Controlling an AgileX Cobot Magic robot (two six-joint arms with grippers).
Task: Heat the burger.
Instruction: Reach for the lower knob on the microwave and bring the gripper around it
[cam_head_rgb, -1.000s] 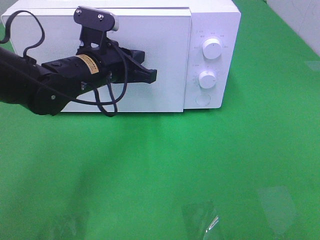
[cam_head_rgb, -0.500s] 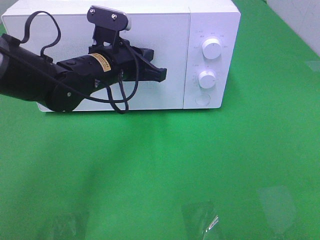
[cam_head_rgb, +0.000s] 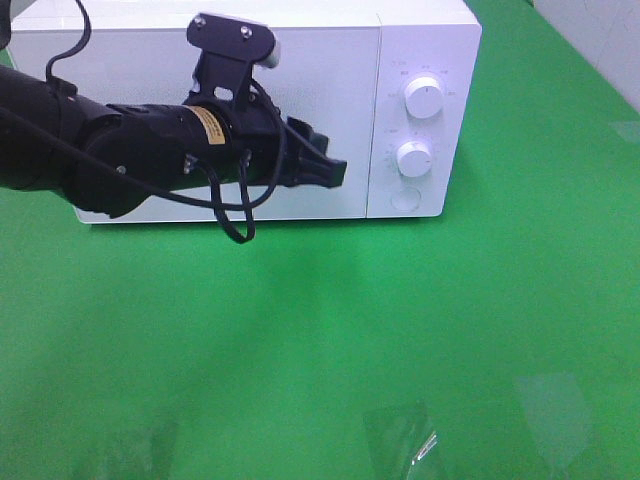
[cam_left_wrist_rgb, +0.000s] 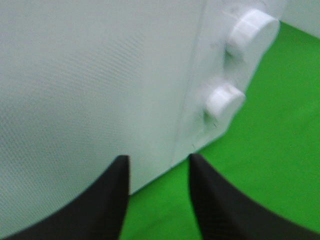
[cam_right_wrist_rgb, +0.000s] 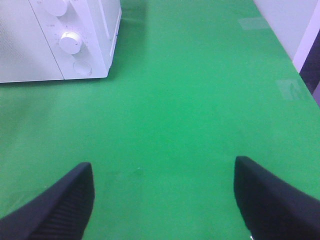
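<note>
A white microwave (cam_head_rgb: 340, 40) stands at the back of a green cloth (cam_head_rgb: 400, 330), its door (cam_head_rgb: 330, 90) shut. Right of the door, two white knobs sit one above the other (cam_head_rgb: 425, 97) (cam_head_rgb: 414, 158), with a round button (cam_head_rgb: 405, 199) below. Clear shiny patches (cam_head_rgb: 400, 440) lie near the front edge.

Bright, even light; blurry left-wrist view

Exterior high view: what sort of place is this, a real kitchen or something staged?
Probably a staged robot test bench, not a kitchen: a white microwave sits on a plain green-covered table, with the black left gripper in front of its shut door. No kitchen fittings show.
</note>
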